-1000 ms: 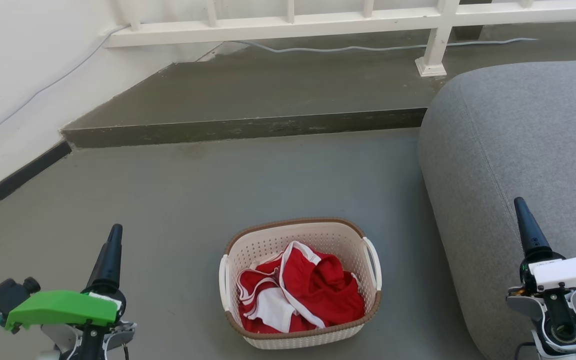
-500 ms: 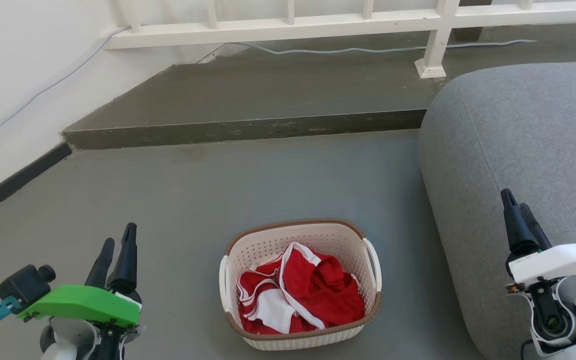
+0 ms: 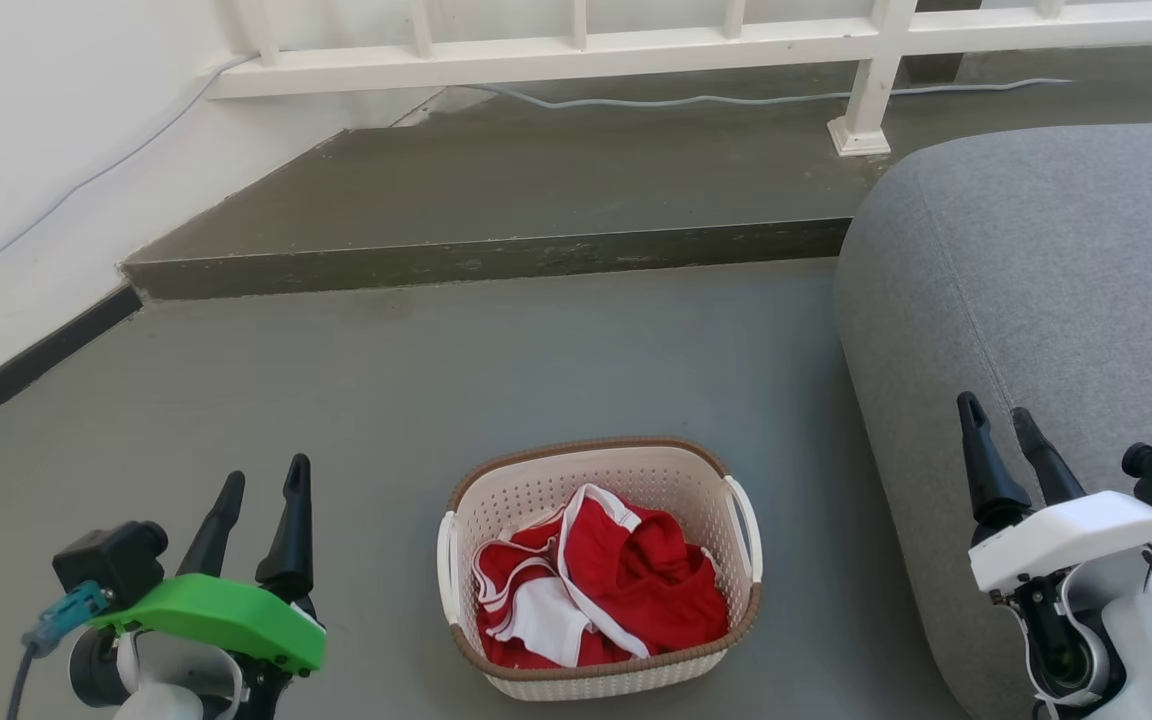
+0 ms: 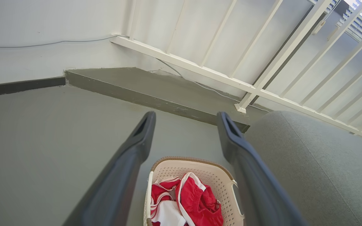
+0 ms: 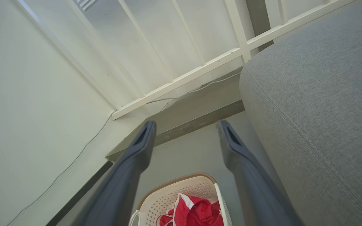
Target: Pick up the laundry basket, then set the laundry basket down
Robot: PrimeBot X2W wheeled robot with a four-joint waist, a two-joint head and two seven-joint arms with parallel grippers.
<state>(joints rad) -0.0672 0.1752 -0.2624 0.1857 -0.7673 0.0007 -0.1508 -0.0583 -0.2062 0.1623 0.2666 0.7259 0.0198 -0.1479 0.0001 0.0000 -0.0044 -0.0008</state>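
The laundry basket (image 3: 536, 480) is cream and perforated with a brown rim and white side handles. It stands on the grey floor at the lower middle of the head view and holds a red and white garment (image 3: 606, 585). My left gripper (image 3: 264, 478) is open at the lower left, well left of the basket and apart from it. My right gripper (image 3: 998, 412) is open at the lower right, over the grey cushion's edge. The left wrist view has the basket (image 4: 212, 179) low between the open fingers (image 4: 138, 138). In the right wrist view the basket (image 5: 171, 193) lies low between the fingers (image 5: 143, 142).
A large grey cushion or sofa (image 3: 1056, 290) fills the right side, close to the basket. A raised grey step (image 3: 496, 255) crosses behind, with a white railing (image 3: 576, 45) and a cable (image 3: 716, 97) beyond. A white wall (image 3: 26, 150) closes the left.
Both wrists have rolled, so each gripper's two fingers now show side by side and spread apart. The left gripper shifted slightly right and the right one slightly left. The basket has stayed put.
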